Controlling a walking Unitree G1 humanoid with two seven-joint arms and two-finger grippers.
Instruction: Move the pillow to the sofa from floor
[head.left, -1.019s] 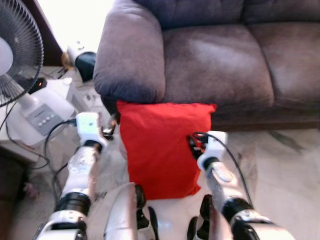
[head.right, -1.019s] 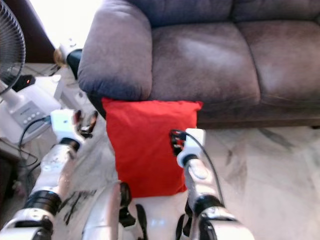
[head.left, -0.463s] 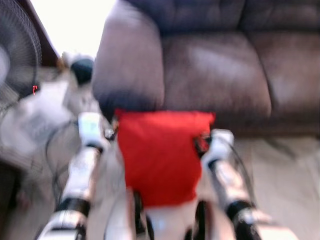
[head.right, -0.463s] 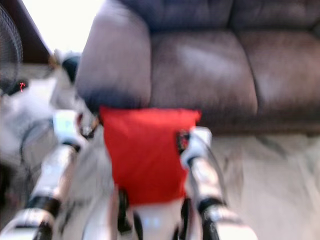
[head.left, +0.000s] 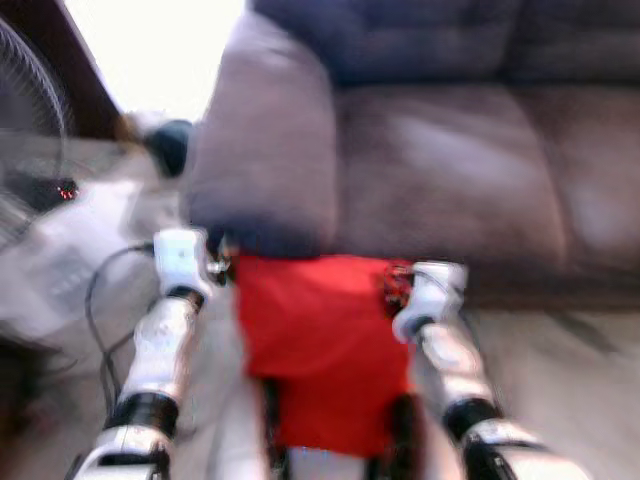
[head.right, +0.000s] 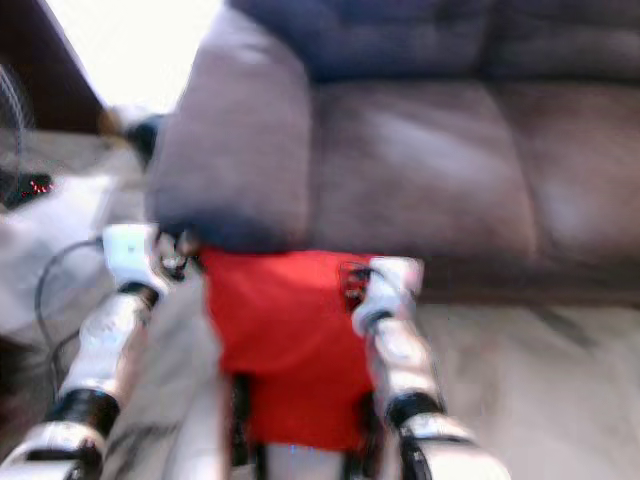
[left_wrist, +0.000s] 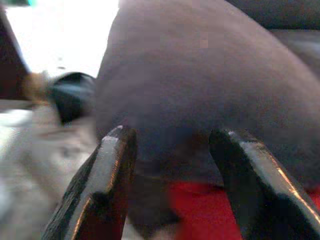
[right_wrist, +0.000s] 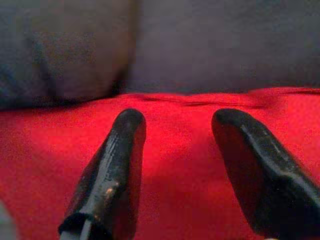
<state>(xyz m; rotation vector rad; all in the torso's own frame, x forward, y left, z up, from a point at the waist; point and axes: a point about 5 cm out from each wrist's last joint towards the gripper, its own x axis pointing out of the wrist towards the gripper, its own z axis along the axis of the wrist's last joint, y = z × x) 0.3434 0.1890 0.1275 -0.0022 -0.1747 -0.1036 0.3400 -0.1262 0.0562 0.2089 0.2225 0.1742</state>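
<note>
Red pillow (head.left: 320, 350) loose between 2 released claws, left (left_wrist: 172, 165) and right (right_wrist: 177, 150); likely slip short of sofa (head.left: 450, 190).

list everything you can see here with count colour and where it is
pillow: 1, red, between the two arms in front of the sofa's armrest
sofa: 1, grey-brown, across the far side, its armrest on the robot's left end
fan: 1, dark grille on a white stand, far left, blurred
cable: 1, black, looping from the left gripper beside the left arm
round dark object: 1, dark, on the floor left of the armrest, too blurred to identify
floor: pale marbled, in front of the sofa
left gripper: 1, black fingers open, at the pillow's left top corner, pointing at the armrest
right gripper: 1, black fingers open, over the pillow's red fabric at its right top corner
</note>
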